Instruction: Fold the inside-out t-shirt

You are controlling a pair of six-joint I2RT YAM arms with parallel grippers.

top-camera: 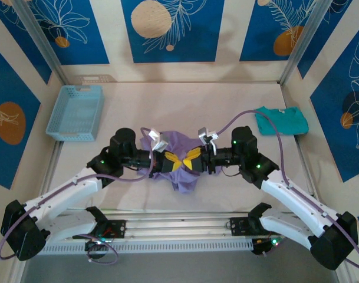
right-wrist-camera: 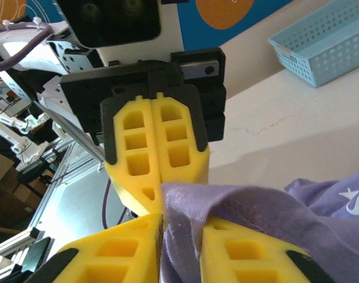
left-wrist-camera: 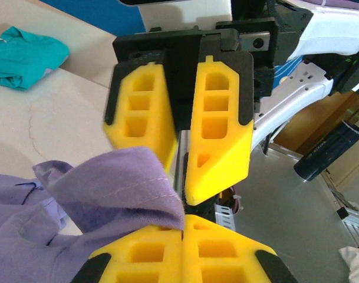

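Lavender-purple and crumpled, the inside-out t-shirt (top-camera: 180,144), bunched in a heap at the middle of the table (top-camera: 185,100). Pinched at a hemmed edge by the left gripper (top-camera: 177,161), yellow fingers (left-wrist-camera: 226,250) pressed together on the cloth. Not yet clamped by the right gripper (top-camera: 190,158), tip to tip with the left one, fabric between its closing fingers (right-wrist-camera: 244,253). Farther out, a light blue basket (top-camera: 80,88) at far left, a teal-green shirt (top-camera: 280,119) at far right.
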